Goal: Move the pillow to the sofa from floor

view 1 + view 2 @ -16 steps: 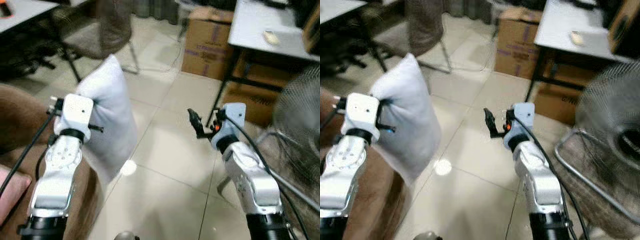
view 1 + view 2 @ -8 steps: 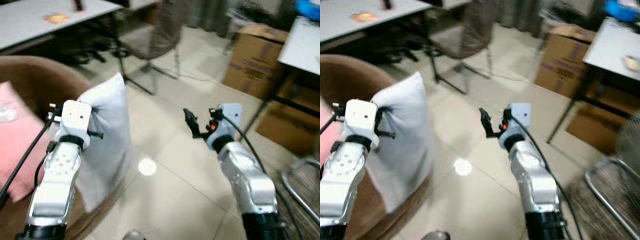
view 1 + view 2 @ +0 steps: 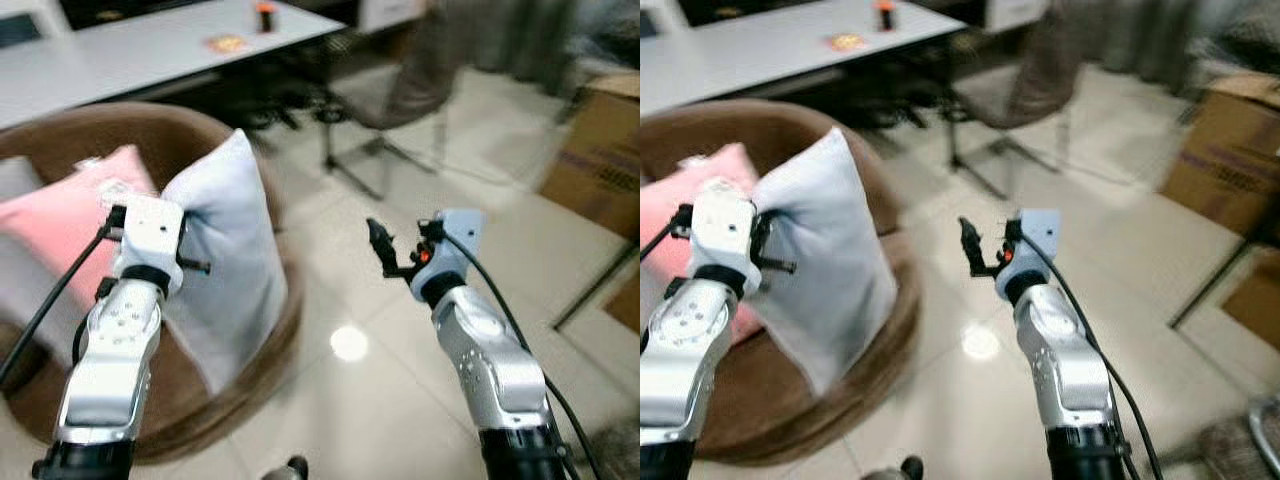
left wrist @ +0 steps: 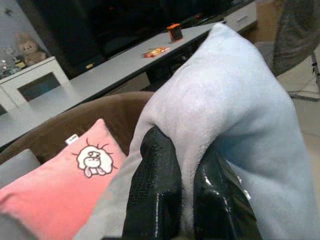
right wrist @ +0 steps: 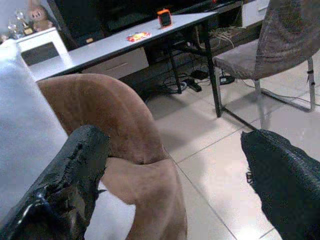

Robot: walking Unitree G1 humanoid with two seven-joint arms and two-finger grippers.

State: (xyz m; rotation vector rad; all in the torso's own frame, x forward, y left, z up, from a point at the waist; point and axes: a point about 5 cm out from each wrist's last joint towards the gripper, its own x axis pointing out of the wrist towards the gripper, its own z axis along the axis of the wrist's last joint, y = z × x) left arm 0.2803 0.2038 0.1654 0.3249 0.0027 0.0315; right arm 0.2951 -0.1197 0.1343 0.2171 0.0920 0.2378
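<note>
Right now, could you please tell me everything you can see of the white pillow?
The white pillow is a soft, plush-looking cushion, pale bluish-white and plain. It is held upright off the floor, one corner pointing up, pinched at its edge by the left claw, whose black fingers crease the fabric. It hangs over the front rim of the brown sofa, beside the pink pillow lying there.

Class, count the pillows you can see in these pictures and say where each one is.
2. A white pillow is pinched in the left claw, held up over the brown sofa. A pink pillow lies on the sofa seat. Others may be hidden behind.
</note>
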